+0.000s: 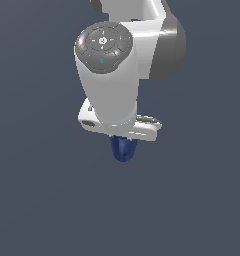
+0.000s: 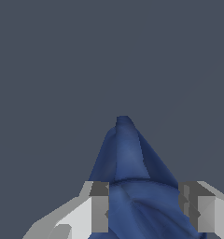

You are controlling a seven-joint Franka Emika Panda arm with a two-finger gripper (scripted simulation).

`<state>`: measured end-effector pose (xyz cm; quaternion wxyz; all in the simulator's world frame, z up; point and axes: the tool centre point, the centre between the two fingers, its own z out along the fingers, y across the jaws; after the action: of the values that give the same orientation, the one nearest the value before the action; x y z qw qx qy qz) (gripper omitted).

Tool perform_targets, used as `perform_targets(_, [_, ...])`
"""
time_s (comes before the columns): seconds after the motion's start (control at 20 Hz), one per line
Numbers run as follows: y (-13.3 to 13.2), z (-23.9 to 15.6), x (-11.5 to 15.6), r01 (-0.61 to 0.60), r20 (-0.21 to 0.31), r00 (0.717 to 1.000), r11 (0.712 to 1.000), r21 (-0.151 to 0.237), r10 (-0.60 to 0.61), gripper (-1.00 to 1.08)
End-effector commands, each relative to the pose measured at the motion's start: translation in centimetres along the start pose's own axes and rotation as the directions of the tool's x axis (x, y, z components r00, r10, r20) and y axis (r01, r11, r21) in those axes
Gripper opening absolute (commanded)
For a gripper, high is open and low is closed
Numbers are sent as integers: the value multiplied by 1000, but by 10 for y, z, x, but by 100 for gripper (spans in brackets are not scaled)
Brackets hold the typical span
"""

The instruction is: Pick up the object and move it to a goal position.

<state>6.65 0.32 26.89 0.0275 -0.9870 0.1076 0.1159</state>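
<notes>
a: entry. wrist view shows the gripper (image 2: 149, 212) with the object (image 2: 132, 186) between its fingers (image 2: 99, 205). dark blue, ridged, tapering to a narrow tip away from the camera. both pads look pressed to its wide end, so i log the claw as clamped on the object.

b: agreed. in the exterior view the object (image 1: 123, 149) hangs just under the gripper (image 1: 123, 137), only its lower, narrow part showing below the white hand. no surface contact visible; the background is one flat grey-blue, so i cannot tell whether it is lifted or sitting on something.

a: no goal marker shows in either view. noted.

b: risks. first, the taper: i judge that the sloped walls could let the object squeeze out of the pads if the arm moves off sharply.

a: second, the folds. pads on ridges rather than flat faces may mean few contact points, so the object could rotate in the grip during transit.

b: third, the arm body hides most of the grasp in the exterior view. a slow slip would show only in the wrist view.

a: recommendation: slow, smooth motion, and watch the wrist view for drift between the pads.
</notes>
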Motion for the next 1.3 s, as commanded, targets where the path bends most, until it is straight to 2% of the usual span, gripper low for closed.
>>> perform_targets(0.0, [-1, 6, 8, -18, 17, 1000, 1000, 1, 18, 28])
perform_targets(0.6, [-5, 33, 34, -85, 82, 993, 996, -3, 85, 28])
perform_targets(1.25, [-5, 41, 39, -101, 98, 990, 995, -5, 101, 28])
